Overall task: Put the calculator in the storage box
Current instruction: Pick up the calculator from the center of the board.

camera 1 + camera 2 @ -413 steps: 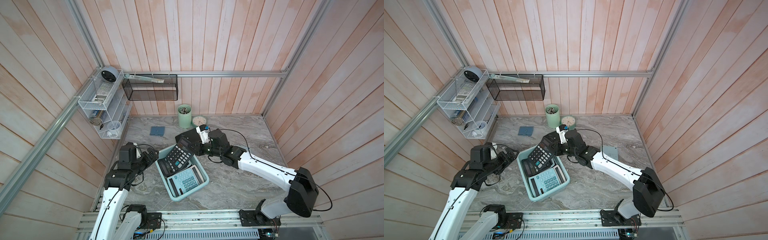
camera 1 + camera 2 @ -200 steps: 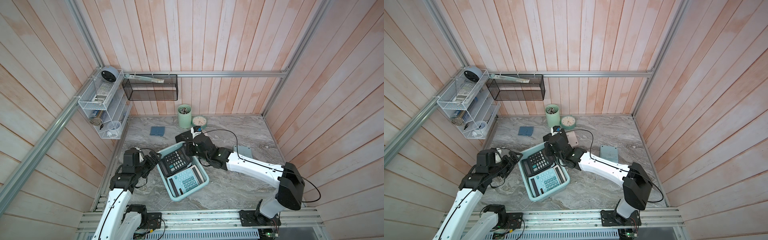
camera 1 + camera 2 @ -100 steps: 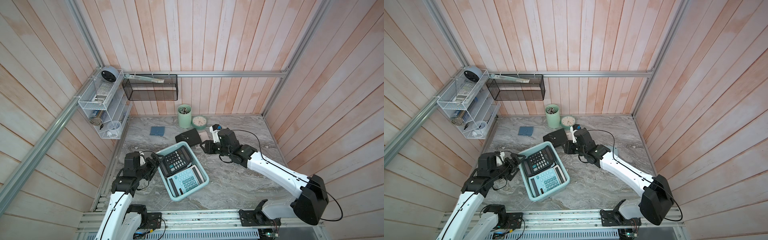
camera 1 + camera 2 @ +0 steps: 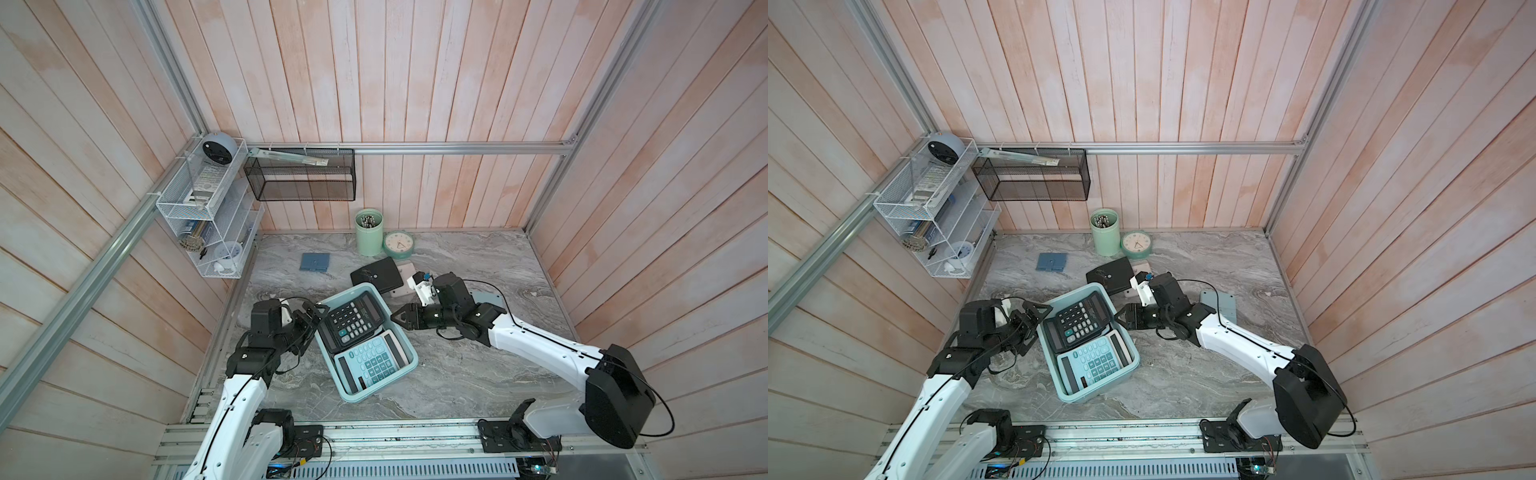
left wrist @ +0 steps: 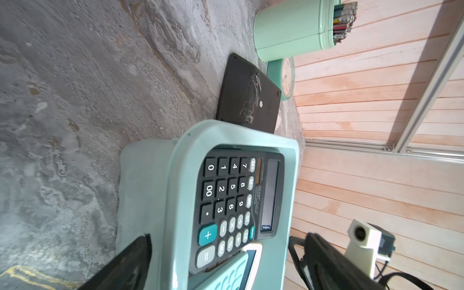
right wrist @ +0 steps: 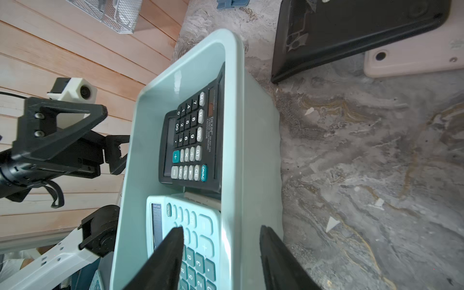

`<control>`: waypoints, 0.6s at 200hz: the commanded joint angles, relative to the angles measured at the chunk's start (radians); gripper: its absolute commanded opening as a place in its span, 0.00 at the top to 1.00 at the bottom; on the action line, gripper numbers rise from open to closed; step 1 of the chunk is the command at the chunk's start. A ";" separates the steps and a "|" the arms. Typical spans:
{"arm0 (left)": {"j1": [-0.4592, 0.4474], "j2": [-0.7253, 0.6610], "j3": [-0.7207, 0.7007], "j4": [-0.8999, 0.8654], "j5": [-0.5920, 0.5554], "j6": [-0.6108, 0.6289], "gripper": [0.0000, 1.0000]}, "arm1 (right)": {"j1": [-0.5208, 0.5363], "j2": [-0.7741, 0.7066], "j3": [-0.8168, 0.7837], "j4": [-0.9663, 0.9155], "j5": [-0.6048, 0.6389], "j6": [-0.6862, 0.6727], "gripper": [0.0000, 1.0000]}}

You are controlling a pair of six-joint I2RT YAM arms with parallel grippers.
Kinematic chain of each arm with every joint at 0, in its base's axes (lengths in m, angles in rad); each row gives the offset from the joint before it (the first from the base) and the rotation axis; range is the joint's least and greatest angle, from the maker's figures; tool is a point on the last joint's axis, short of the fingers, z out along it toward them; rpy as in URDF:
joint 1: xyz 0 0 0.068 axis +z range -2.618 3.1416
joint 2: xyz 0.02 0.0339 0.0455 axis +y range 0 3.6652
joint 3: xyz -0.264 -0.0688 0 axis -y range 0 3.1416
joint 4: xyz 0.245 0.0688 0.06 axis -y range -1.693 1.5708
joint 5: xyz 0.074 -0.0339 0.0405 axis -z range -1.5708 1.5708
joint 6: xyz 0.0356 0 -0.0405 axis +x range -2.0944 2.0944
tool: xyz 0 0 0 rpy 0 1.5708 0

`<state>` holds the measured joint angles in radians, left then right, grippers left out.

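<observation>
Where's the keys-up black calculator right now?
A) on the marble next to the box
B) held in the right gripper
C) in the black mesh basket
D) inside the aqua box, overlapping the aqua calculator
D: the black calculator lies keys up inside the storage box, one end over the aqua calculator, while the right gripper stands open and empty beside the box.

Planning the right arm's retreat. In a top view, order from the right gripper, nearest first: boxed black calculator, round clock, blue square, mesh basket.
From the right gripper:
1. black calculator, in the storage box
2. round clock, by the back wall
3. blue square, back left on the tabletop
4. mesh basket, hung on that wall
</observation>
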<state>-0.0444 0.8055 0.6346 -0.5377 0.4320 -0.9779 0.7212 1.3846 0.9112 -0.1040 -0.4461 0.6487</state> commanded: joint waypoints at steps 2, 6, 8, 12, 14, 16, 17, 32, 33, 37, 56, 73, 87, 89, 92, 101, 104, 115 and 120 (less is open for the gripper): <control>0.006 0.028 0.052 -0.036 -0.046 0.074 0.00 | -0.064 -0.028 -0.035 0.011 -0.018 0.034 0.44; 0.005 0.035 0.054 -0.034 -0.043 0.074 0.00 | -0.078 -0.029 -0.040 0.016 -0.024 0.040 0.45; 0.006 0.038 0.054 -0.033 -0.042 0.074 0.00 | -0.084 -0.029 -0.041 0.017 -0.028 0.043 0.45; 0.006 0.043 0.055 -0.029 -0.040 0.073 0.00 | -0.094 -0.029 -0.044 0.021 -0.035 0.048 0.45; 0.006 0.044 0.055 -0.027 -0.038 0.073 0.00 | -0.098 -0.029 -0.045 0.024 -0.039 0.050 0.45; 0.006 0.047 0.054 -0.024 -0.037 0.071 0.00 | -0.102 -0.029 -0.046 0.026 -0.042 0.052 0.45; 0.005 0.047 0.054 -0.021 -0.036 0.070 0.00 | -0.104 -0.029 -0.046 0.028 -0.044 0.052 0.45; 0.006 0.060 0.058 0.000 -0.035 0.063 0.00 | -0.131 -0.030 -0.049 0.038 -0.051 0.049 0.44; 0.006 0.062 0.059 0.000 -0.037 0.064 0.00 | -0.133 -0.030 -0.049 0.040 -0.050 0.049 0.45; 0.006 0.067 0.064 -0.001 -0.041 0.067 0.00 | -0.146 -0.029 -0.049 0.043 -0.047 0.052 0.44; 0.013 0.100 0.097 -0.017 -0.076 0.107 0.00 | -0.225 -0.002 -0.041 0.086 -0.061 0.075 0.45; 0.020 0.140 0.151 -0.065 -0.168 0.174 0.00 | -0.283 0.058 0.008 0.078 -0.064 0.047 0.45; 0.026 0.180 0.193 -0.080 -0.238 0.221 0.00 | -0.325 0.131 0.057 0.085 -0.095 0.024 0.46; 0.027 0.186 0.198 -0.080 -0.243 0.226 0.00 | -0.331 0.141 0.065 0.087 -0.101 0.022 0.47; 0.029 0.196 0.203 -0.076 -0.249 0.232 0.00 | -0.339 0.159 0.077 0.092 -0.112 0.018 0.47; 0.033 0.229 0.218 -0.055 -0.268 0.244 0.00 | -0.363 0.213 0.110 0.101 -0.140 0.010 0.50; 0.036 0.241 0.223 -0.050 -0.275 0.246 0.00 | -0.370 0.231 0.121 0.103 -0.146 0.008 0.50; 0.047 0.285 0.240 -0.024 -0.266 0.245 0.00 | -0.394 0.295 0.162 0.115 -0.182 0.012 0.53; 0.050 0.303 0.246 -0.007 -0.263 0.243 0.00 | -0.404 0.323 0.180 0.127 -0.201 0.014 0.53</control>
<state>-0.0120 1.0409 0.8410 -0.5835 0.2329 -0.7918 0.3573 1.6020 1.0142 -0.0212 -0.5491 0.6823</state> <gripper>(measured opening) 0.999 0.485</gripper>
